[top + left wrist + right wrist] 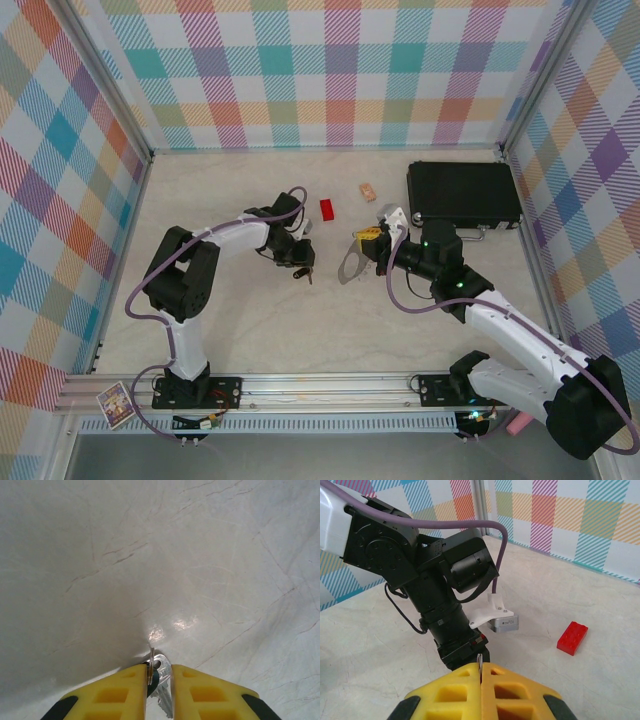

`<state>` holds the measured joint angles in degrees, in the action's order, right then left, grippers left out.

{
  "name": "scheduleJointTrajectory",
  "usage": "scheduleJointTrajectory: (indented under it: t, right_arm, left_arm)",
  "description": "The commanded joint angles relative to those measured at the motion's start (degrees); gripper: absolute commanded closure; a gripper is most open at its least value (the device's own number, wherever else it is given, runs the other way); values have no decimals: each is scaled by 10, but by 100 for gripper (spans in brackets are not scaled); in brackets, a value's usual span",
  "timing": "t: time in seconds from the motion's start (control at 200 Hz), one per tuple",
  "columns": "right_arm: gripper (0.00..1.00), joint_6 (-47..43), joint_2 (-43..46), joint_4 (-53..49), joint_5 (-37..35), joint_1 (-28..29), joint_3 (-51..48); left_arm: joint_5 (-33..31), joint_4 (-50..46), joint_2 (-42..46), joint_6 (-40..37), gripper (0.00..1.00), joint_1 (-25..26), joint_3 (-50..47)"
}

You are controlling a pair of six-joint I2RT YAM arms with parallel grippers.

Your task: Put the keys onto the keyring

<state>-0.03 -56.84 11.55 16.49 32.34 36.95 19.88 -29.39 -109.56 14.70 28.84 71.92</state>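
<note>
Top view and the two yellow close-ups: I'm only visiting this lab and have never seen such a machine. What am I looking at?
Two robot arms, left and right, are bolted at the near edge of a table. The top view looks down from above and behind them. The close-ups come from a camera on each wrist; the yellow shapes are that arm's own fingers. The left arm's fingers are still part open around a small key. The right arm's fingers are shut on a thin grey ring. Lying loose on the table are a red block, a small tan block and a black case.
</note>
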Motion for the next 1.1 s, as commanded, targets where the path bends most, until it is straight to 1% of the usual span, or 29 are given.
scheduleJointTrajectory:
  t: [0.0, 0.38, 0.475, 0.535, 0.775, 0.965, 1.095]
  right_arm:
    - [100, 7, -1, 33, 6, 3, -2]
    - [100, 7, 1, 31, 7, 3, -3]
    - [100, 7, 1, 32, 7, 3, -3]
    - [100, 7, 2, 32, 7, 3, -3]
    - [100, 6, 3, 32, 3, 3, -4]
    - [100, 7, 5, 33, 3, 3, -4]
    - [100, 9, 10, 34, 3, 3, -6]
  left_arm:
    - [-6, -20, -11, -10, 81, 6, 13]
    - [-10, -31, -29, -17, 81, 9, 29]
    - [-12, -34, -31, -18, 85, 10, 30]
    - [-13, -35, -30, -19, 89, 10, 29]
    - [-9, -33, -21, -25, 100, 13, 25]
    - [-16, -25, -6, -25, 100, 14, 11]
    - [-18, -14, 22, -24, 100, 14, 0]
